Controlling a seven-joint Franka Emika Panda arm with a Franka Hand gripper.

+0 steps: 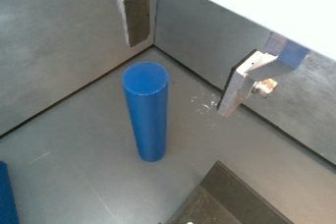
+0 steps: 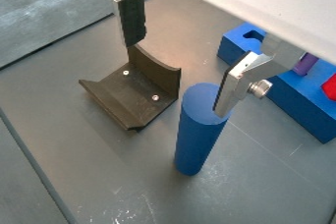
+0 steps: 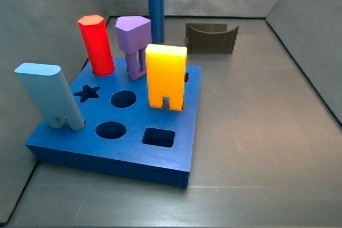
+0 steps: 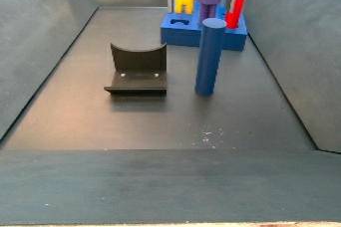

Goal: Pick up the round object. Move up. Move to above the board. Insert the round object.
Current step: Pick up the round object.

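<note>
The round object (image 1: pixel 145 110), a tall dark-blue cylinder, stands upright on the grey floor; it also shows in the wrist view (image 2: pixel 197 130) and in both side views (image 3: pixel 156 10) (image 4: pixel 208 57). The gripper (image 1: pixel 184 76) (image 2: pixel 179 79) is open and empty, hanging above the cylinder's top. The cylinder is below the fingertips, closer to one silver finger (image 2: pixel 241 83) than to the other (image 2: pixel 132 27). The board (image 3: pixel 80 142) (image 4: pixel 180 34) (image 2: pixel 300 100) is a thick blue block a short way from the cylinder. The gripper's fingers show clearly in one side view.
On the board stand a red hexagonal peg (image 3: pixel 95 44), a purple peg (image 3: pixel 131 44), a yellow piece (image 3: pixel 166 72) and a light-blue peg (image 3: pixel 48 94). It has a star hole (image 3: pixel 88 93), a round hole (image 3: pixel 123 99) and a square hole (image 3: pixel 159 137). The dark fixture (image 2: pixel 132 95) (image 4: pixel 138 72) stands beside the cylinder. Grey walls enclose the floor.
</note>
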